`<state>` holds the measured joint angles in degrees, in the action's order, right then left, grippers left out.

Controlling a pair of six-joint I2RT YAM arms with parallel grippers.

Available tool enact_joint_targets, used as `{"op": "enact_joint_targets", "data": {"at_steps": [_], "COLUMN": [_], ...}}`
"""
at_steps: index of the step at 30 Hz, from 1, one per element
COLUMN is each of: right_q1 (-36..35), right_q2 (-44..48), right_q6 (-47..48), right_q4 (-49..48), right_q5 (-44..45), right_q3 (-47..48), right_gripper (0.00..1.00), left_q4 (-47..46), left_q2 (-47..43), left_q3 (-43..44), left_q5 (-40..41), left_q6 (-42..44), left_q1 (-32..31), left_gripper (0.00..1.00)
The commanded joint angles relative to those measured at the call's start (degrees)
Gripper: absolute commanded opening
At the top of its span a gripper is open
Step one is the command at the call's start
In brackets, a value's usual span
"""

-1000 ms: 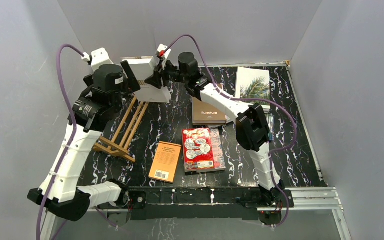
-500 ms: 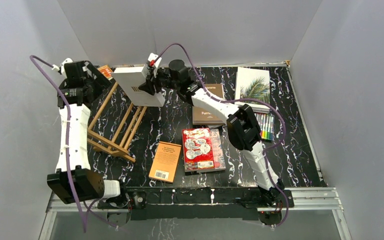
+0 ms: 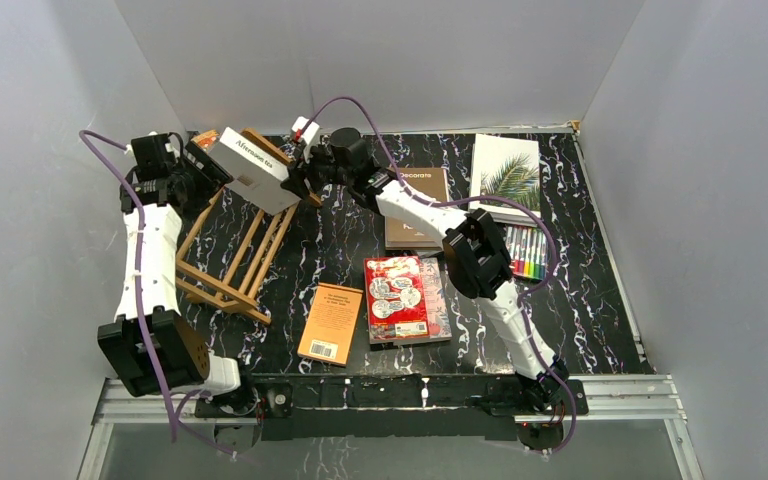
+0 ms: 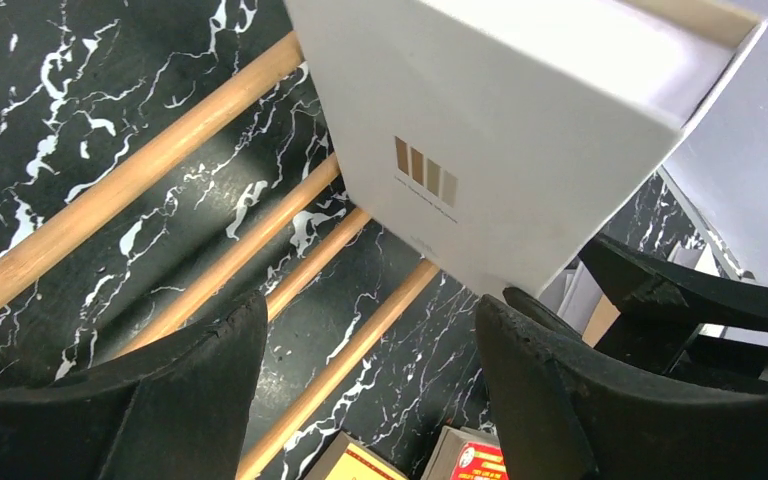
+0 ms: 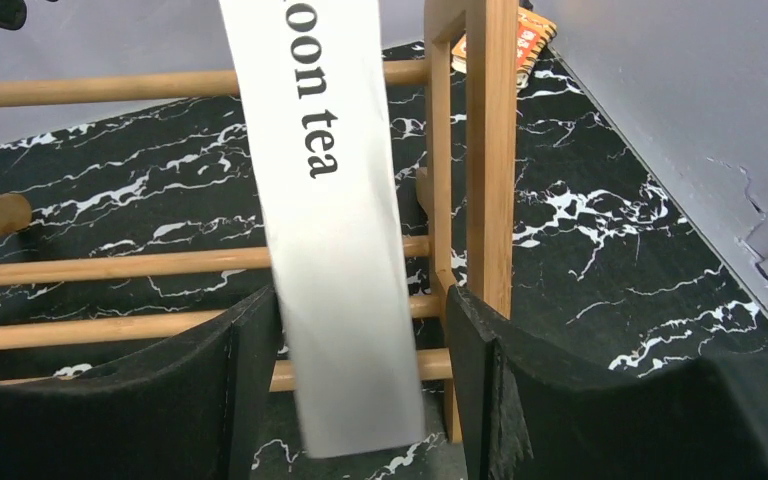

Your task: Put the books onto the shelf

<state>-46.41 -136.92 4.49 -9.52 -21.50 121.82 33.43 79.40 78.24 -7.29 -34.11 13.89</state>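
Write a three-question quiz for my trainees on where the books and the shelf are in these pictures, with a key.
1. Multiple choice: the large white hardcover book is A) tilted at the light-brown wooden slatted shelf, between the right gripper's fingers; B) lying flat by the arms' bases; C) leaning on the back wall.
2. True or false: the orange paperback lies on the shelf.
3. Fill in: the pack of coloured markers lies next to the white book with the ___-leaf cover.
Key: 1 A. 2 False; it lies on the black marbled table. 3 palm.
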Motion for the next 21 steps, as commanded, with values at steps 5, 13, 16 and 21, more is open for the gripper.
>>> {"op": "enact_joint_targets", "data": {"at_steps": [5, 13, 16, 21], "right_q1": [-0.1, 0.0, 0.2, 1.4], "right_q2": [0.8, 2.4, 4.6, 10.9], "right_q6": [-1.7, -2.8, -4.7, -10.4], "right_q4": [-3.5, -4.3, -4.2, -5.3], "right_q5": [5.3, 7.6, 7.3, 6.2], "right_q3": [1.1, -1.0, -2.5, -7.6], "right_gripper": [0.64, 0.65, 0.7, 0.78], "left_q4": [-3.9, -9.1, -10.5, -11.5], "left_q2": [2.0, 3.7, 3.7, 4.1], "left_q3": [-2.6, -4.9, -5.7, -6.0], "left_q5": [-5.5, -9.2, -9.8, -10.9], "left_q6": [-0.2, -0.5, -0.9, -1.0], "left_q1": [0.5, 0.5, 0.5, 0.5], "left_gripper": [0.72, 0.67, 0.66, 0.66]}}
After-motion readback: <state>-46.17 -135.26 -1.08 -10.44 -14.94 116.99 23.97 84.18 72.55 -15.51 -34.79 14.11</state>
